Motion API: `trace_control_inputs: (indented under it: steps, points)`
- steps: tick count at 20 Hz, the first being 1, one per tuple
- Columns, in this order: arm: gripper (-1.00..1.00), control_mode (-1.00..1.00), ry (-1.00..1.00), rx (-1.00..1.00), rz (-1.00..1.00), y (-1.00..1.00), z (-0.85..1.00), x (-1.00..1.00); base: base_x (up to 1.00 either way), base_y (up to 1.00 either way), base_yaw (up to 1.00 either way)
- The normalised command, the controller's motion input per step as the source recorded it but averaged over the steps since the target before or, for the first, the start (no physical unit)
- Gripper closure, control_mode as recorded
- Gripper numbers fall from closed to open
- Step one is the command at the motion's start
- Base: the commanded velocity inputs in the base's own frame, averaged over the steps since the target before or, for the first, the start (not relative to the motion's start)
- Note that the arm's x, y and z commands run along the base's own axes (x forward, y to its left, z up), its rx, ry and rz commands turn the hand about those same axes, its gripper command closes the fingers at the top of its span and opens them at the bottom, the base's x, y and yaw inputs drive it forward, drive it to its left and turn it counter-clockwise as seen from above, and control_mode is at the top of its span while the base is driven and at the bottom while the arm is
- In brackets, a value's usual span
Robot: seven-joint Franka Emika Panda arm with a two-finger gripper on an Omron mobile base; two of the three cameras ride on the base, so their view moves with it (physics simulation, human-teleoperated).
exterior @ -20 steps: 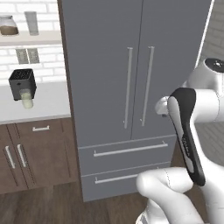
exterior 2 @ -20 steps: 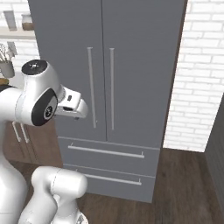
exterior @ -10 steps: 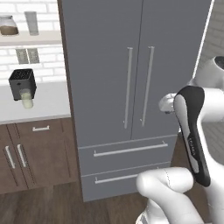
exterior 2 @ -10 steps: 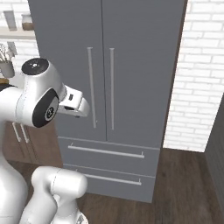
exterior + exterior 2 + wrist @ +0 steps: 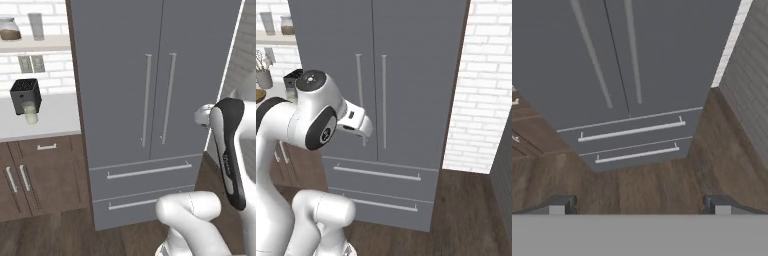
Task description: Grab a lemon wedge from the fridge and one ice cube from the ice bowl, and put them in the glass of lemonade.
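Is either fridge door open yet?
No: in the left base view both doors of the fridge sit flush and shut, handles side by side.

You see a matt, smooth grey fridge (image 5: 150,75) with brushed silver metal handles (image 5: 146,100). The cabinets (image 5: 40,175) beside it are dark wood, the floor (image 5: 637,185) wood plank, the wall (image 5: 486,85) white brick.
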Motion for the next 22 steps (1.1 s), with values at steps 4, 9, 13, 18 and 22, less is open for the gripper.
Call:
trace_control_inputs:
  steps: [4,9,13,18,22]
  points:
    - [-1.00,-1.00,0.01,0.00,-0.03,-0.02,0.00,0.43,0.00,0.00,0.00]
    - [-1.00,-1.00,0.00,0.00,0.03,0.00,-0.01,0.90,0.00,0.00,0.00]
    - [-1.00,-1.00,0.00,0.00,0.08,0.00,-0.06,1.00,0.00,0.00,0.00]
    - [-1.00,-1.00,0.00,0.00,0.13,0.00,-0.30,1.00,0.00,0.00,0.00]
    - [-1.00,-1.00,0.01,-0.10,0.09,0.00,-0.34,0.96,0.00,0.00,0.00]
